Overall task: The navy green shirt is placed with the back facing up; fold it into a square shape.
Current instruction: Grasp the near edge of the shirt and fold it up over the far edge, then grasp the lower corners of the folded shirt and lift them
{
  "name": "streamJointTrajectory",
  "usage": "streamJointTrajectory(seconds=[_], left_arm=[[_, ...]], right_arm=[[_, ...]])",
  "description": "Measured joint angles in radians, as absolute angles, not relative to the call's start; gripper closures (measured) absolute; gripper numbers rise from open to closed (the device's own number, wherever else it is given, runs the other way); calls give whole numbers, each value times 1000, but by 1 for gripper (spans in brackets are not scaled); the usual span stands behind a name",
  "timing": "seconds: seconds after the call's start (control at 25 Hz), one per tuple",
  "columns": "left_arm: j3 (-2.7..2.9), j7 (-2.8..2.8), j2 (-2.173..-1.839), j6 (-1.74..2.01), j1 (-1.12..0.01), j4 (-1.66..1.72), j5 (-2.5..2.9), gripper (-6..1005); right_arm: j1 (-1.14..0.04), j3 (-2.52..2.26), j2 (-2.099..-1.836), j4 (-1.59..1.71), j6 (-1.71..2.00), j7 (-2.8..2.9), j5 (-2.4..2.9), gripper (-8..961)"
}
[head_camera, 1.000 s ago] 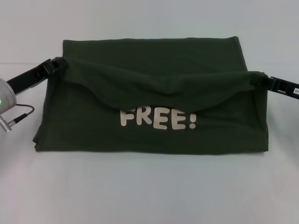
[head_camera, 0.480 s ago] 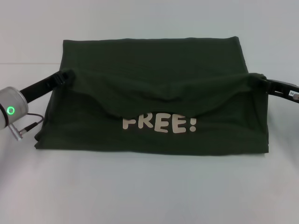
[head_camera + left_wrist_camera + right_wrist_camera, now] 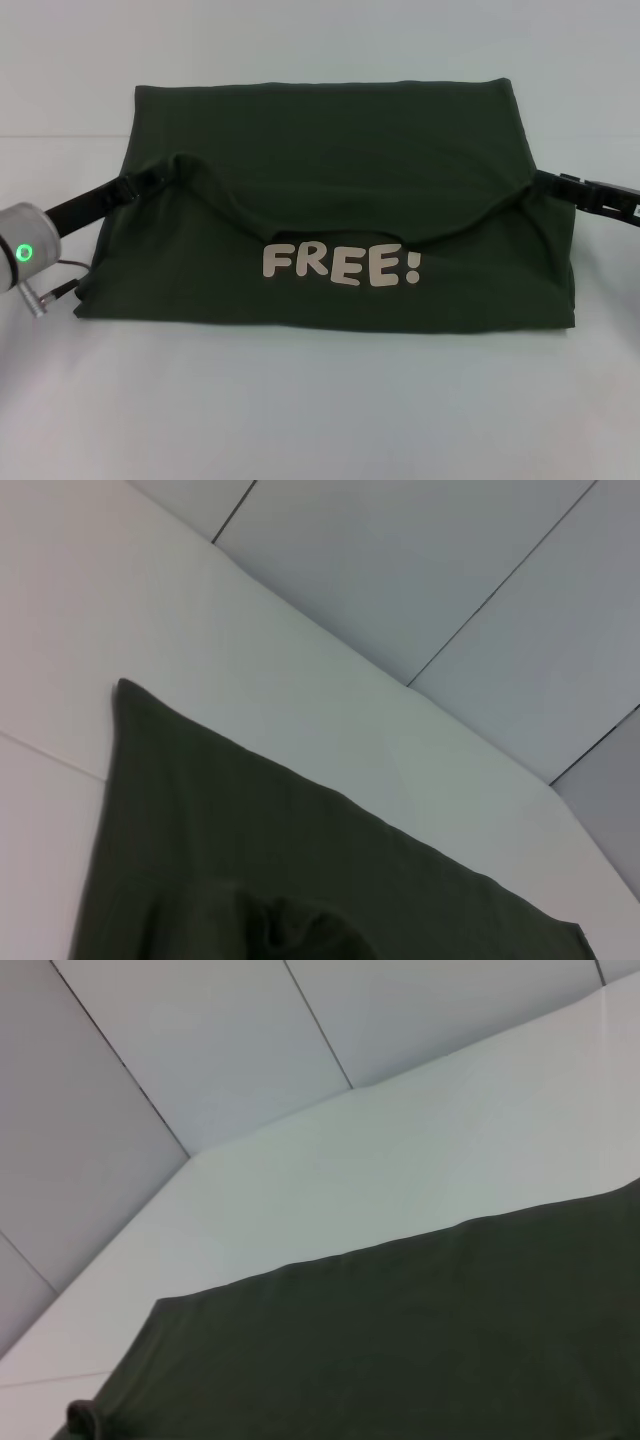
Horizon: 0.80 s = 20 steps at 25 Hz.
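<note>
1. On the white table (image 3: 320,410), the navy green shirt (image 3: 330,140) lies spread wide before the robot, folded over on itself, its pale "FREE!" lettering (image 3: 342,265) facing up near the front edge.
2. The left gripper (image 3: 160,182) reaches in from the shirt's left side, its black fingers opening at a corner of the folded-over cloth layer and letting it go.
3. The right gripper (image 3: 545,183) comes in from the right side at about the same depth, releasing the opposite corner of that layer.
4. Between the two grippers the layer's edge sags in a shallow curve, dipping to just above the lettering without covering it.
5. The silver cuff (image 3: 22,245) of the left arm, with a lit green ring, sits low beside the shirt's front left corner.
6. Both wrist views show only dark cloth over the pale tabletop, with panelled wall (image 3: 420,560) behind; neither shows its own fingers.
</note>
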State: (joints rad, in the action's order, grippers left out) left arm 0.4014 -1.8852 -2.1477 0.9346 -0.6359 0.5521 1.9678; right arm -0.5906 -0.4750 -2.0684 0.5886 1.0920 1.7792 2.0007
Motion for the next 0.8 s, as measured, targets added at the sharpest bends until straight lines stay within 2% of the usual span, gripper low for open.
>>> streamJointTrajectory(seconds=[0.16,0.28,0.36,0.52,0.64,0.8], left_arm=[[403,-1935,-2120,1032,-602,552,1968,552],[410,-1984,-2083,1134,-578,540,1977,410],[428,-2038,-2048,1183,-563,524,1989,344],[537,-2170,-1978,1218,-538,508,2015,213],[591,-2200,-1949,1209,-525,510,2034,195],[597,-2195,-1943,1170,-520,525,2077,171]], right_arm=[[-558,-454,-2054,594,1173,1768,1978,562],[-520,-451,-2036,595,1293,1717,1935,495],[-501,-454,-2023,596,1385,1674,1925,247],[-480,-473,-2003,597,1541,1608,1950,128],[-476,-481,-2001,599,1605,1562,1996,68],[-475,-482,-2014,598,1636,1499,2057,66]])
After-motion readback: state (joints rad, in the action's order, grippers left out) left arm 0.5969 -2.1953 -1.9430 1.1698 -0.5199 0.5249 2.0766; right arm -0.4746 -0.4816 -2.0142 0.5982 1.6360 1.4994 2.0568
